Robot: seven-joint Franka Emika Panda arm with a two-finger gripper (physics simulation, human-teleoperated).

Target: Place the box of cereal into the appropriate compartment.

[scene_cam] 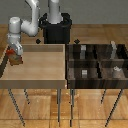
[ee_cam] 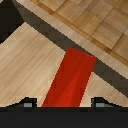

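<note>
The box of cereal (scene_cam: 13, 58) is a small red-orange box at the left edge of the light wooden tray (scene_cam: 40, 65), on the exterior view's left. My gripper (scene_cam: 15, 51) is right above it and reaches down onto it. In the wrist view the red box (ee_cam: 72, 80) runs between my two fingertips (ee_cam: 27, 102), with a gap showing on each side, so the jaws stand open around it. The box lies across the tray's dark side wall (ee_cam: 55, 37) in that view. The dark compartment tray (scene_cam: 97, 65) stands on the exterior view's right.
The compartment tray holds several small grey-white blocks (scene_cam: 85, 73) in its sections. The robot's black base (scene_cam: 56, 29) stands behind the trays. Both trays rest on thin metal legs above a wooden floor.
</note>
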